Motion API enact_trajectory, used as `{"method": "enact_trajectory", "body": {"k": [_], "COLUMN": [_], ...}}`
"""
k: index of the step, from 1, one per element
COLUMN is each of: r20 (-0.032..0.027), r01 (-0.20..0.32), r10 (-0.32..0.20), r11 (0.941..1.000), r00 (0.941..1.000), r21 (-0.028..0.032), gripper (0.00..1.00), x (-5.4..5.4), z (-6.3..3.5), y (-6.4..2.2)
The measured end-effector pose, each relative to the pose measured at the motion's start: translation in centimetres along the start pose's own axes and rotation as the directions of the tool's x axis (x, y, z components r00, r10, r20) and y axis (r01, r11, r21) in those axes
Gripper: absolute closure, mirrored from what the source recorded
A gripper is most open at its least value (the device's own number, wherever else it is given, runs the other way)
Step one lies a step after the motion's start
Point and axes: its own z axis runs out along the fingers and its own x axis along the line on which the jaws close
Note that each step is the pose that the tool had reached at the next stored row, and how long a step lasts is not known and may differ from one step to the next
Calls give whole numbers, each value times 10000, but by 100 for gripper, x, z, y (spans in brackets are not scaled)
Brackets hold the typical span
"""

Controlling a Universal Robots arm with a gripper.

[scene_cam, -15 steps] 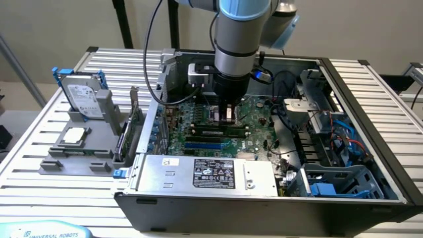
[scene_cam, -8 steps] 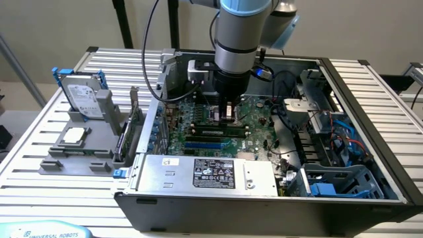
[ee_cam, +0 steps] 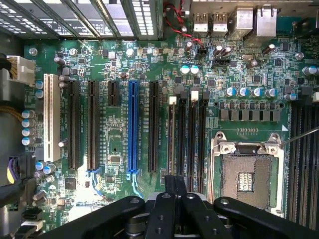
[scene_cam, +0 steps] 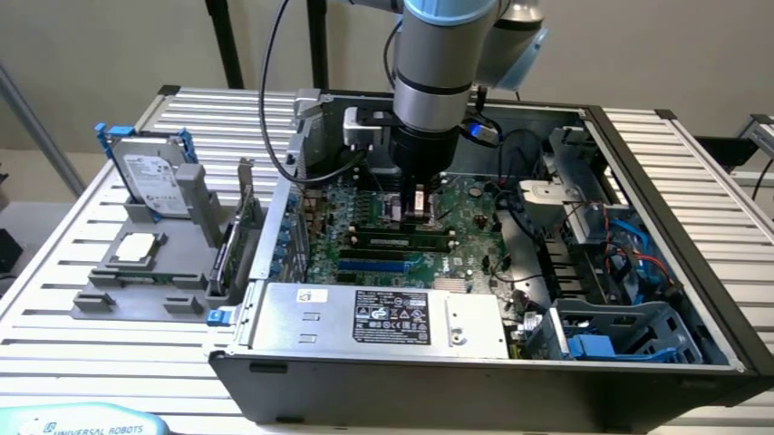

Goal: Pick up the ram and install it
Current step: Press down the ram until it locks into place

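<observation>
While you scan from the exterior view's left, note the hard drive standing in its holder on the bench. Mid-case, your tool hovers closed over the motherboard, holding nothing. Just below it the ram lies seated along a slot, probably installed.

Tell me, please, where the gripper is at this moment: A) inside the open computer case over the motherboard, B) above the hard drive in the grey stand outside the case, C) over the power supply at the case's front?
A: in the exterior view the gripper hangs inside the open computer case directly over the motherboard.
</observation>
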Motion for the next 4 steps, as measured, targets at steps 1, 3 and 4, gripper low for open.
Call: {"method": "enact_trajectory", "body": {"k": [1,3,4], "r20": [0,0,-1], "r01": [1,0,0], "r10": [-1,0,0], "r11": [10000,10000,10000], "r00": [10000,10000,10000], "r21": [0,0,0], "gripper": [89,89,89], "x": [0,0,0], "z": [0,0,0], "y": [0,0,0]}}
